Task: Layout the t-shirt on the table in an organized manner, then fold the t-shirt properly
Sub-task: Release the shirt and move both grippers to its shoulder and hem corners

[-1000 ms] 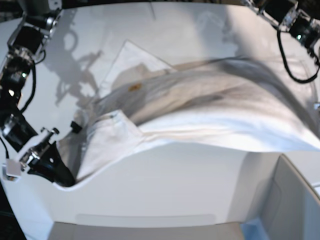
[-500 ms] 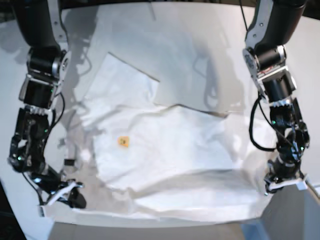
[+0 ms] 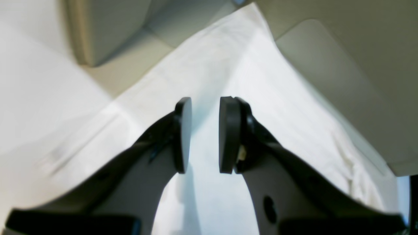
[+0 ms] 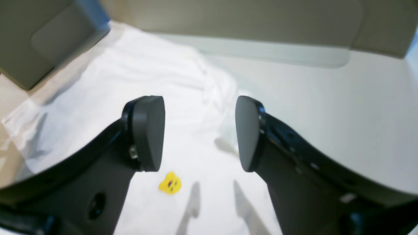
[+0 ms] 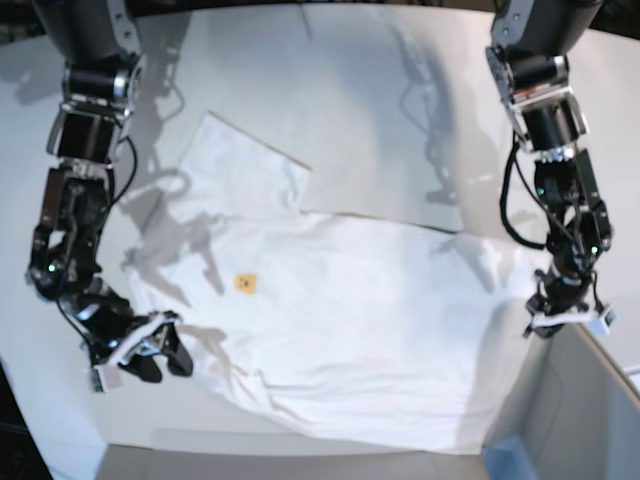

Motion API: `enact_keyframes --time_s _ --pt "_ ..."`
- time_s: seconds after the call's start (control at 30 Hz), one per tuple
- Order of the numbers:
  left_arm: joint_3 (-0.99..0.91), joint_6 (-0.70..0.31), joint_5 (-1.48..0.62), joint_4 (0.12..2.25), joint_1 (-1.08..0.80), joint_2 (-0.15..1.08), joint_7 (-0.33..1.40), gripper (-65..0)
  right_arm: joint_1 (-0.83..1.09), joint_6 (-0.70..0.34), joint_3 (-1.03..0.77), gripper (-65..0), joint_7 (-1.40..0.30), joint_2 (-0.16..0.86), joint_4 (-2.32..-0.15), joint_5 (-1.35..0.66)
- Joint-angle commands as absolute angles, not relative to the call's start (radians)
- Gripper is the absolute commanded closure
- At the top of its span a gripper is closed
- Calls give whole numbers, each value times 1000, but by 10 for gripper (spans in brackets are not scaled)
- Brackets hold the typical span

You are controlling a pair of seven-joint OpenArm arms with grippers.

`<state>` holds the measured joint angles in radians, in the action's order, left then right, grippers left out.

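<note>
The t-shirt point(image 5: 340, 310) lies spread on the counter point(image 5: 350, 90), long axis 9 to 3 o'clock, between released right fingers point(image 5: 150, 350) at its 9 and released left fingers point(image 5: 565, 315) at 3

My black two-fingered right pincer point(image 4: 200, 133) gapes wide and empty — my black left pincer point(image 3: 205, 134) parted narrowly, gripping nothing.
</note>
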<state>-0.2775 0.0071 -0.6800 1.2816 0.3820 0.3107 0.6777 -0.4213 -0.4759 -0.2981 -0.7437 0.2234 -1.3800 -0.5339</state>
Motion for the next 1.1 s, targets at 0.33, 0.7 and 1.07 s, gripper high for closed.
enact_keyframes --time_s 0.33,0.7,1.07 --pt "-280 -4 -687 1504 206 326 713 -160 -105 -414 -358 -342 -943 209 -1666 -855" --pt "-289 -4 -682 1596 142 329 915 -160 194 -154 -387 -342 -952 211 -1755 -1201" --pt "-289 -4 -682 1596 137 329 926 -160 381 51 -452 -342 -891 117 -1839 -1310"
